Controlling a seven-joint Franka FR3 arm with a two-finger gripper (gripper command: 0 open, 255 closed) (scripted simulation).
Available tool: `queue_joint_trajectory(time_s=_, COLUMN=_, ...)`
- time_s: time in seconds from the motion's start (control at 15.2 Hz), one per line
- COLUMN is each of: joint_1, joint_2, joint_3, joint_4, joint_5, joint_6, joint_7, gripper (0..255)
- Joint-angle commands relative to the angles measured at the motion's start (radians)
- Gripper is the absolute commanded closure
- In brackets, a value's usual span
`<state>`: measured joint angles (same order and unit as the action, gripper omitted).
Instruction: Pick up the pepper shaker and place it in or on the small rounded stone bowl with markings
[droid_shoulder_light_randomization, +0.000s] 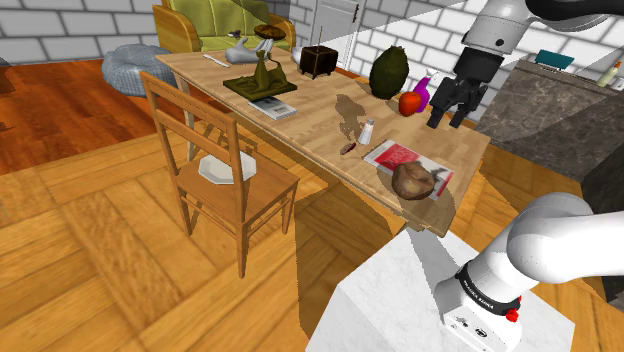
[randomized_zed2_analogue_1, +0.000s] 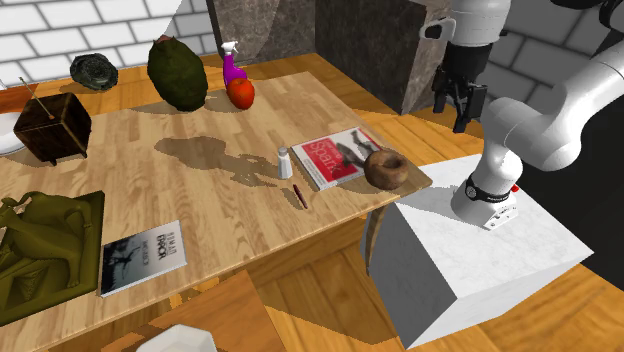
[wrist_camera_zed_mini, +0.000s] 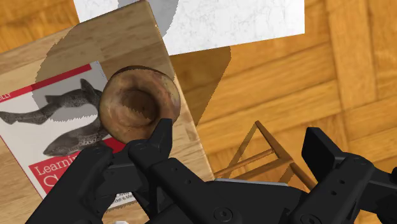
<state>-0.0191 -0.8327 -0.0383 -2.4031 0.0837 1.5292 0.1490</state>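
Pepper shaker (droid_shoulder_light_randomization: 368, 131), where? And claw (droid_shoulder_light_randomization: 446, 122)?
— Upright on table (droid_shoulder_light_randomization: 310, 110), just beside book (droid_shoulder_light_randomization: 395, 153), near corner bowl (droid_shoulder_light_randomization: 412, 181). Claw released, empty (hanging off that corner); centre over shaker, drop straight, pinch body low.

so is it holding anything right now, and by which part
Nothing. The gripper is open and empty, up in the air; the shaker stands untouched on the table.
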Motion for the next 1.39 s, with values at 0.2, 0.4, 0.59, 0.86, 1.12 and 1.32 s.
queue_joint_trajectory(time_s=0.2, joint_1=-0.011, joint_2=0.101, joint_3=-0.036, joint_4=0.025, joint_5=-0.024, joint_6=0.064, joint_7=-0.041, gripper=0)
queue_joint_trajectory(time_s=0.4, joint_1=-0.019, joint_2=0.206, joint_3=-0.071, joint_4=0.062, joint_5=-0.041, joint_6=0.122, joint_7=-0.080, gripper=0)
queue_joint_trajectory(time_s=0.59, joint_1=-0.025, joint_2=0.316, joint_3=-0.104, joint_4=0.110, joint_5=-0.052, joint_6=0.173, joint_7=-0.118, gripper=0)
queue_joint_trajectory(time_s=0.86, joint_1=-0.032, joint_2=0.467, joint_3=-0.146, joint_4=0.192, joint_5=-0.054, joint_6=0.228, joint_7=-0.171, gripper=0)
queue_joint_trajectory(time_s=1.12, joint_1=-0.040, joint_2=0.623, joint_3=-0.184, joint_4=0.293, joint_5=-0.041, joint_6=0.267, joint_7=-0.224, gripper=0)
queue_joint_trajectory(time_s=1.32, joint_1=-0.049, joint_2=0.742, joint_3=-0.208, joint_4=0.382, joint_5=-0.023, joint_6=0.283, joint_7=-0.265, gripper=0)
